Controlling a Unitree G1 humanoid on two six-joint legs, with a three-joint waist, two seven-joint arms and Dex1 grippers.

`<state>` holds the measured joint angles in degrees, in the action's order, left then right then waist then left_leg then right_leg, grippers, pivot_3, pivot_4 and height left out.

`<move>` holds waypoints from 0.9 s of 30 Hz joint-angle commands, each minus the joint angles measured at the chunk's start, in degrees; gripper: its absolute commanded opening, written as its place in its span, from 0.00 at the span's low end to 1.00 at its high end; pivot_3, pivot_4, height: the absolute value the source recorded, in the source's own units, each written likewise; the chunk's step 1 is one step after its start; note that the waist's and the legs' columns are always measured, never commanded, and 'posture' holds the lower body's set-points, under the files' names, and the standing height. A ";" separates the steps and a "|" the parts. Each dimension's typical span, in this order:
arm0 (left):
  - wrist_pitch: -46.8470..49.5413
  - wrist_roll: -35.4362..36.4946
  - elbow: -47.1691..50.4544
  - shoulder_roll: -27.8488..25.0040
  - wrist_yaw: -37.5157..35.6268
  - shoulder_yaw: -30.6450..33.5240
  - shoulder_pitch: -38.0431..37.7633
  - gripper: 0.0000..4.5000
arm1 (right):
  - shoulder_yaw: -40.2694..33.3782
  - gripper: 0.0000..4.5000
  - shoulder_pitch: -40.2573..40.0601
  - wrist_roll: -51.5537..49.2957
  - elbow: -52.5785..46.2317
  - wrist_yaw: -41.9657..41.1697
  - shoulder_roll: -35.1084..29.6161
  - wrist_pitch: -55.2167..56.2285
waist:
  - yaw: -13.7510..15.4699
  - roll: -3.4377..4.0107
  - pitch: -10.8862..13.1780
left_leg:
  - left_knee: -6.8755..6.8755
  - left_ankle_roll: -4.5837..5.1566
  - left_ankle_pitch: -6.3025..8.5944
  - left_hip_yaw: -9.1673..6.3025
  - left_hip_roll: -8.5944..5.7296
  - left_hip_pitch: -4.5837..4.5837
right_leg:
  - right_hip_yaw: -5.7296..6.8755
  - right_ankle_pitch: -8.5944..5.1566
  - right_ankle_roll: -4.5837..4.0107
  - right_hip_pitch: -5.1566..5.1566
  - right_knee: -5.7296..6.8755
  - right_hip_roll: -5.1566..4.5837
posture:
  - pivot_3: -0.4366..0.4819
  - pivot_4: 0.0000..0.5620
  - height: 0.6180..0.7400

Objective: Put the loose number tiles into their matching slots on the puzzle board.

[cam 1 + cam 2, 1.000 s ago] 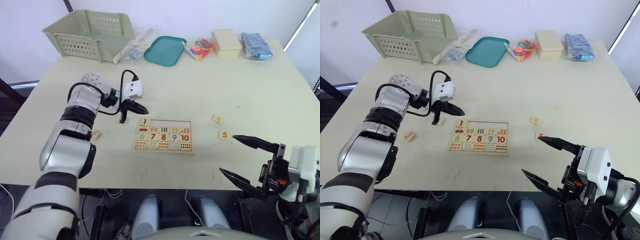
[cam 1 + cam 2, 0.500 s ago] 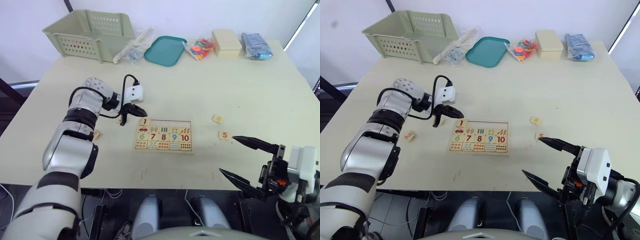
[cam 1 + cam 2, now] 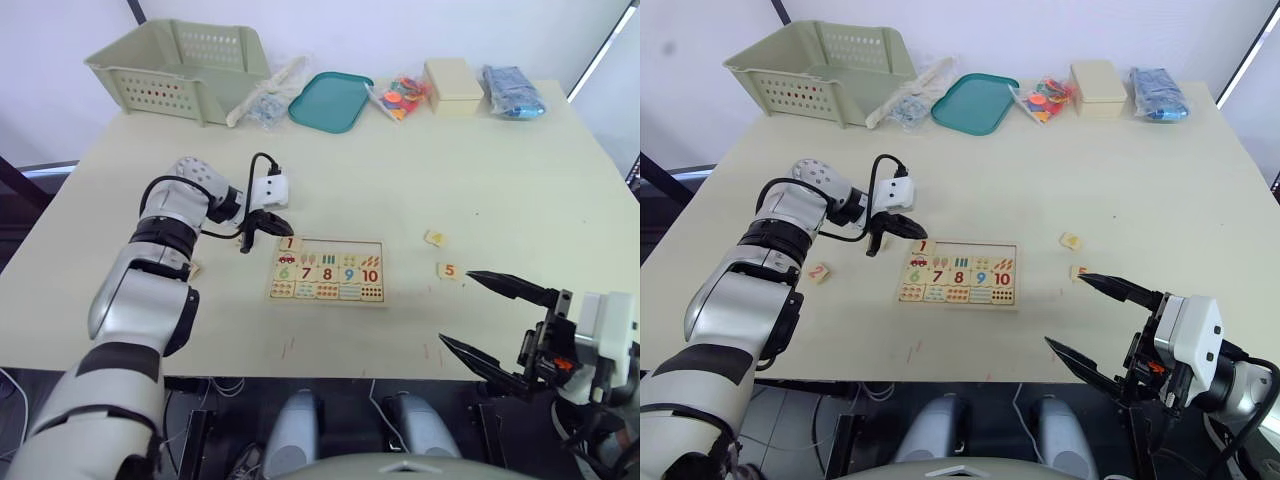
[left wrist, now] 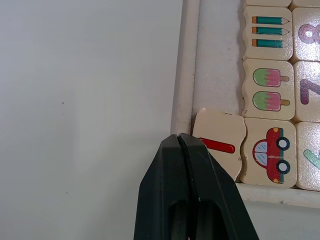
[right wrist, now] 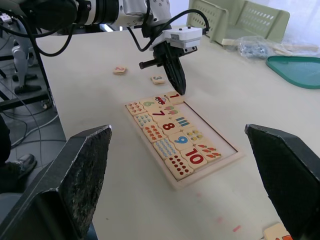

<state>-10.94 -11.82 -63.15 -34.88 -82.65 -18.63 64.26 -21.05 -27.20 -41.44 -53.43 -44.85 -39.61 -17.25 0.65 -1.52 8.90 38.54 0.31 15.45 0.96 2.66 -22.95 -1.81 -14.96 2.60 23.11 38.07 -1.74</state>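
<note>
The puzzle board point(image 3: 325, 300) lies mid-table with numbers 6 to 10 and picture tiles in place. Its top row of slots point(image 3: 340, 248) is bare except for the leftmost, where the tile 1 point(image 4: 220, 142) sits slightly askew. My left gripper point(image 4: 178, 136) is shut, its tip at the board's top left corner, touching tile 1's edge. Tile 3 point(image 5: 158, 79) lies just left of the board and tile 2 point(image 3: 818, 271) further left. Tile 5 point(image 3: 449, 270) and another tile point(image 3: 434, 237) lie right of the board. My right gripper point(image 3: 454, 307) hangs open near the front edge, below tile 5.
Along the far edge stand a green basket point(image 3: 180, 65), a clear bag point(image 3: 265, 100), a teal tray point(image 3: 330, 100), a bag of colourful pieces point(image 3: 400, 97), a beige box point(image 3: 452, 85) and a blue packet point(image 3: 512, 90).
My left gripper has edged a little closer to the board's top left corner and tile 1. The right arm has stayed still.
</note>
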 commanded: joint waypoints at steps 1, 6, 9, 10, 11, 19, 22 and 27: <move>-0.99 -0.30 -0.04 -0.38 -0.55 0.55 1.06 0.01 | -0.26 1.00 0.01 -0.37 -1.54 -0.06 0.10 1.07 | 0.00 0.00 0.00 | 0.00 0.00 0.00 0.00 0.00 0.00 | 0.00 0.00 0.00 0.00 0.00 0.00 | 0.48 0.27 1.00; -1.34 -0.68 -0.10 -0.70 -1.23 0.56 0.87 0.01 | -0.24 1.00 0.18 -0.43 -1.40 -0.11 0.05 1.03 | 0.00 0.00 0.00 | 0.00 0.00 0.00 0.00 0.00 0.00 | 0.00 0.00 0.00 0.00 0.00 0.00 | 0.48 0.27 1.00; -1.50 -0.72 -0.08 -0.88 -1.48 0.60 0.74 0.01 | -0.21 1.00 0.14 -0.38 -1.37 -0.16 0.04 1.04 | 0.00 0.00 0.00 | 0.00 0.00 0.00 0.00 0.00 0.00 | 0.00 0.00 0.00 0.00 0.00 0.00 | 0.48 0.27 1.00; -1.55 -0.72 -0.04 -0.95 -1.59 0.60 0.67 0.01 | -0.18 1.00 0.14 -0.37 -1.37 -0.16 0.04 1.04 | -0.01 0.00 0.00 | 0.00 0.00 0.00 0.00 0.00 0.00 | 0.00 0.00 0.00 0.00 0.00 0.00 | 0.48 0.27 1.00; -1.59 -0.74 -0.04 -0.99 -1.55 0.61 0.64 0.01 | -0.15 1.00 0.15 -0.37 -1.38 -0.17 0.04 1.03 | -0.01 0.00 0.00 | 0.00 0.00 0.00 0.00 0.00 0.00 | 0.00 0.00 0.00 0.00 0.00 0.00 | 0.48 0.27 1.00; -0.18 1.45 0.29 -2.07 -0.38 3.15 0.54 0.01 | -0.11 1.00 0.19 -0.59 -1.01 -0.61 0.04 1.12 | 0.00 0.00 0.00 | 0.00 0.00 0.00 0.00 0.00 0.00 | 0.00 0.00 0.00 0.00 0.00 0.00 | 0.48 0.27 1.00; 3.74 4.87 2.56 -2.92 -0.91 6.52 -0.65 0.01 | -0.14 1.00 0.27 -0.78 -0.53 -1.01 0.07 1.12 | -0.07 0.00 0.00 | 0.00 0.00 0.00 0.00 0.00 0.00 | 0.00 0.00 0.00 0.00 0.00 0.00 | 0.48 0.27 1.00; 15.99 12.08 12.73 -5.17 1.93 14.22 -6.62 0.01 | 1.10 1.00 4.63 -1.46 2.27 0.32 0.33 0.06 | -0.47 0.00 0.00 | 0.00 0.00 0.00 0.00 0.02 0.02 | 0.00 0.00 0.00 0.00 0.03 -0.01 | 0.48 0.27 1.00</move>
<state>0.85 -2.95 -54.89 -39.09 -82.42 -7.72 58.25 -20.14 -23.91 -41.76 -51.22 -45.51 -39.59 -17.37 0.18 -1.52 8.90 38.54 0.31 15.45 0.94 2.68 -22.93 -1.80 -14.96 2.60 23.11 38.11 -1.74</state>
